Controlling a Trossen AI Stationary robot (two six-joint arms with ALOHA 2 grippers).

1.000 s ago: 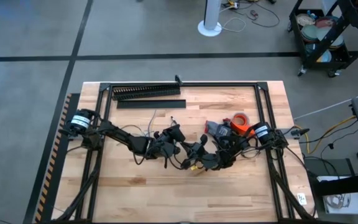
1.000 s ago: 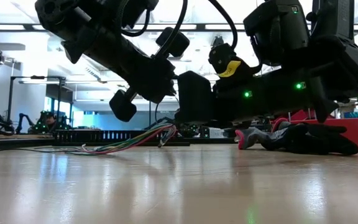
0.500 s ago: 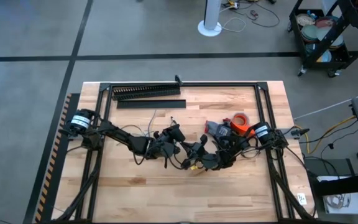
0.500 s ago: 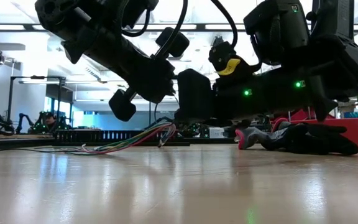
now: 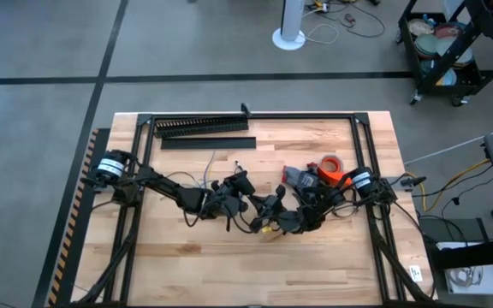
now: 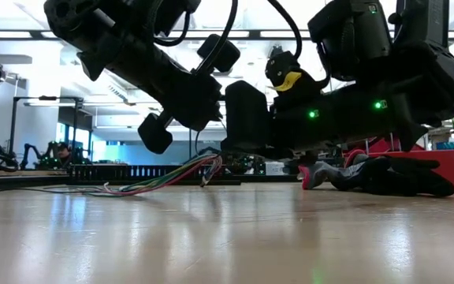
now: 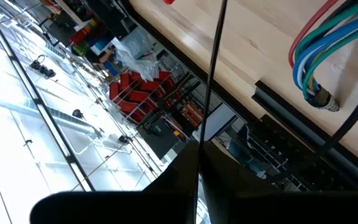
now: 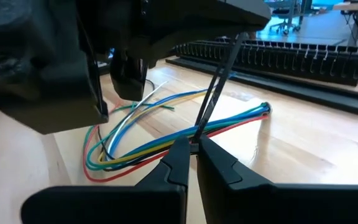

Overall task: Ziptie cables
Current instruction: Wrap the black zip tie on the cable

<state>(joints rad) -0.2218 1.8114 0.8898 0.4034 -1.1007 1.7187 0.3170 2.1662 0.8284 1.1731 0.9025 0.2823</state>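
While the cables (image 8: pixel 185 134) lie looped mid-surface, the right end effector (image 8: pixel 191 152) pinches a ziptie (image 8: pixel 213 93) above them, presumably for threading; the left end effector (image 7: pixel 197 177) grips that strip too.

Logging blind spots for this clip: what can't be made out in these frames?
- High view: the cables and ziptie are too thin to follow; both arms cover where the left gripper and right gripper meet.
- Low view: arm bodies hide both grippers' fingertips.
- Left wrist view: the ziptie runs off the picture's edge; its end is unseen.
- Right wrist view: the left arm hides the ziptie's far end.
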